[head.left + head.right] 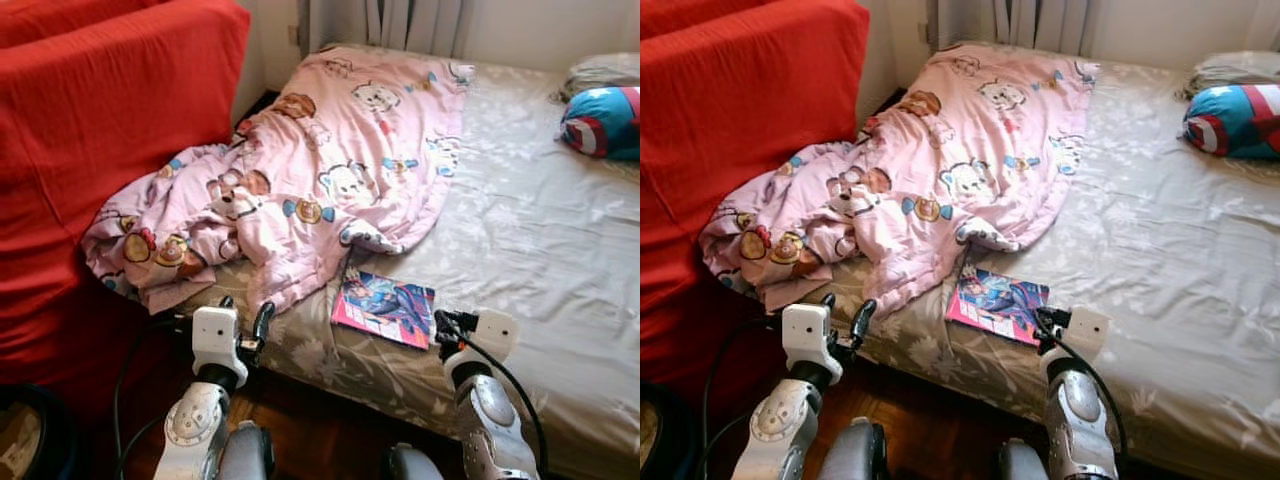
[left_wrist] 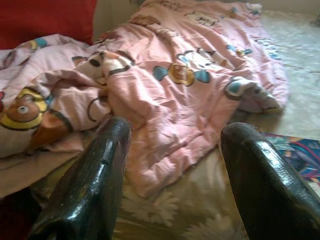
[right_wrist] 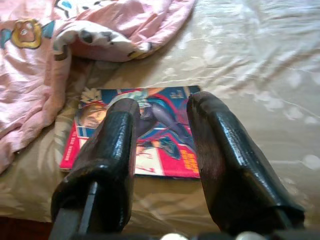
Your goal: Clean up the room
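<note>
A crumpled pink blanket (image 1: 300, 170) with cartoon animals lies across the left half of the bed (image 1: 520, 230), and one corner of it hangs over the front edge. A colourful comic book (image 1: 385, 308) lies flat on the grey flowered sheet near that edge, just right of the blanket. My left gripper (image 1: 245, 312) is open at the bed's edge, pointing at the blanket's hanging corner (image 2: 165, 145). My right gripper (image 1: 445, 328) is open too, low at the bed's edge beside the comic book (image 3: 160, 125), with nothing between its fingers.
A sofa under a red cover (image 1: 100, 130) stands tight against the bed's left side. A blue and red pillow (image 1: 603, 122) rests at the back right, with curtains (image 1: 400, 22) behind the bed. Dark wooden floor (image 1: 310, 420) shows below, and a dark round object (image 1: 30, 430) sits at bottom left.
</note>
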`<state>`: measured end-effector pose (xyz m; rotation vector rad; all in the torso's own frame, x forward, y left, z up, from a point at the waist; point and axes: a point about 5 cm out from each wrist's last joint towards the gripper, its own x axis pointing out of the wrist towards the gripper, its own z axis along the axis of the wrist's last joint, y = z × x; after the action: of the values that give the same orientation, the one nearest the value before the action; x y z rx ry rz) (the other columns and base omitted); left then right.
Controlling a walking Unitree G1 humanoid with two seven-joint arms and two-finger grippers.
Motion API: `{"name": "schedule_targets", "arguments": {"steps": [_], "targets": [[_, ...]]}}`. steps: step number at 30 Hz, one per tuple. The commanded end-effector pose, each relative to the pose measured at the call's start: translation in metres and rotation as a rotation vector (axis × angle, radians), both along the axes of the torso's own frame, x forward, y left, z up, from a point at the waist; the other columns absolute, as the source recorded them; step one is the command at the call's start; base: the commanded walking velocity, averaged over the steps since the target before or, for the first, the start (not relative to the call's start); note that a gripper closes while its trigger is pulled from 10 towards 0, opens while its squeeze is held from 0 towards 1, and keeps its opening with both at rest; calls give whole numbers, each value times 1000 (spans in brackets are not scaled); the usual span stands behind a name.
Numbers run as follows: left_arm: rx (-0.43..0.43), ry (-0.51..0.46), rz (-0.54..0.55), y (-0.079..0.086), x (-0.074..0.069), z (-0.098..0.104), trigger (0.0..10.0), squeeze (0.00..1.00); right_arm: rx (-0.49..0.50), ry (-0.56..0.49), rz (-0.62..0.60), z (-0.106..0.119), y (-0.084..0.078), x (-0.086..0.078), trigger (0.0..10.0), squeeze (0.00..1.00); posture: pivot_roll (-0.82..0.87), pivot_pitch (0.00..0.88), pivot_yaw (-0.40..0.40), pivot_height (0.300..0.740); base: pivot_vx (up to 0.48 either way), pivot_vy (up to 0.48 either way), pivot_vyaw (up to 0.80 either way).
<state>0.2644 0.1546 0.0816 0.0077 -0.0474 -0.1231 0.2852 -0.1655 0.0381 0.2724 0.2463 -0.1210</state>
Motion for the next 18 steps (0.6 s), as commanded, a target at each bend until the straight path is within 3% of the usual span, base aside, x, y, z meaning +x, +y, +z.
{"name": "schedule_targets", "arguments": {"steps": [1, 18], "targets": [[-9, 22, 1, 0, -2, -4, 10000, 0, -2, 8, 8, -3, 1, -1, 10000, 0, -19, 165, -7, 642, 281, 0, 0], [-9, 23, 0, 0, -2, -3, 10000, 0, -21, 36, -10, -8, -3, 1, 10000, 0, -15, 177, -9, 642, 287, 0, 0]]}}
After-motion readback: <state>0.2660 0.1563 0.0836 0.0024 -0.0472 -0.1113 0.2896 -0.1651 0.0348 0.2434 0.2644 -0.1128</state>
